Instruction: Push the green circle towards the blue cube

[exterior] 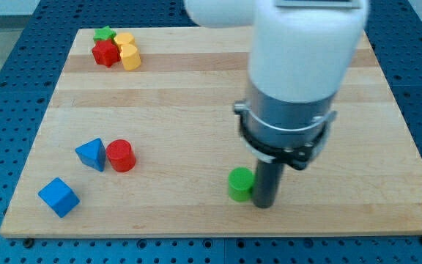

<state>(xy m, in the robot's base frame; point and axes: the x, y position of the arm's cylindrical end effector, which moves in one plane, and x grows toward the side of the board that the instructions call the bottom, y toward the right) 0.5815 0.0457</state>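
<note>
The green circle (pixel 239 183) lies on the wooden board near the view's bottom, a little right of centre. My tip (pixel 263 204) is right against its right side, touching it. The blue cube (pixel 58 196) sits at the view's bottom left, far to the left of the green circle. The arm's white and grey body hides the board above the tip.
A blue triangle (pixel 91 154) and a red cylinder (pixel 121 155) sit side by side above the blue cube. A green star (pixel 105 34), a red star (pixel 105 53) and yellow blocks (pixel 128 51) cluster at the board's (pixel 196 88) top left corner.
</note>
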